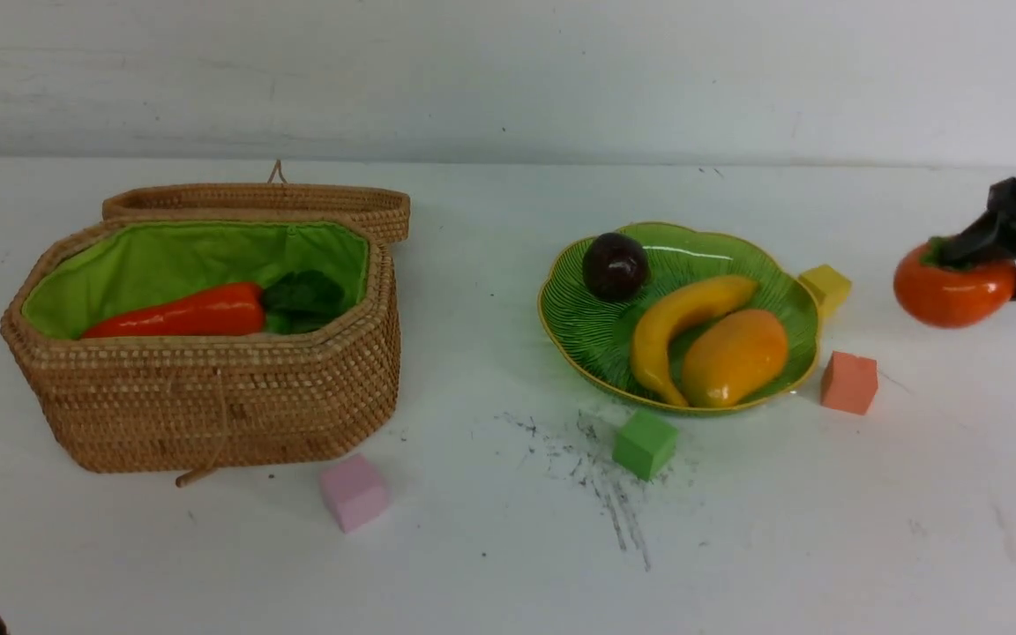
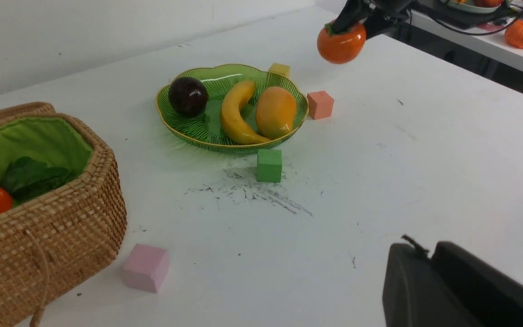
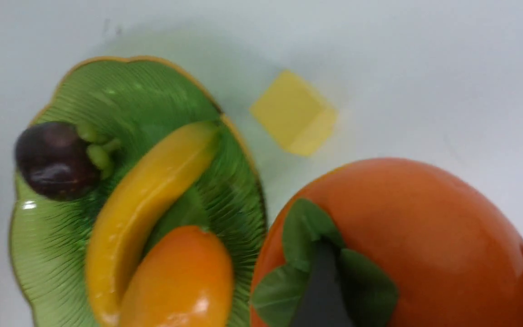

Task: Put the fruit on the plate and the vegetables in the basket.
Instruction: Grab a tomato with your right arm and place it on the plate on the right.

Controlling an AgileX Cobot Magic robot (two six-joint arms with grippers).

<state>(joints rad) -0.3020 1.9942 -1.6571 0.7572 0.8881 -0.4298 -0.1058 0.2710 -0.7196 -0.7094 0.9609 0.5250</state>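
The right gripper is pinching the persimmon by its leafy top, holding it above the table. The plate is lying off to the gripper's left. The left gripper, pressed together, is farther from the plate.

Four toy fruits: mangosteen, banana, mango, persimmon. One vegetable visible: carrot. Four foam cubes: yellow cube, salmon cube, green cube, pink cube. One plate. One basket.
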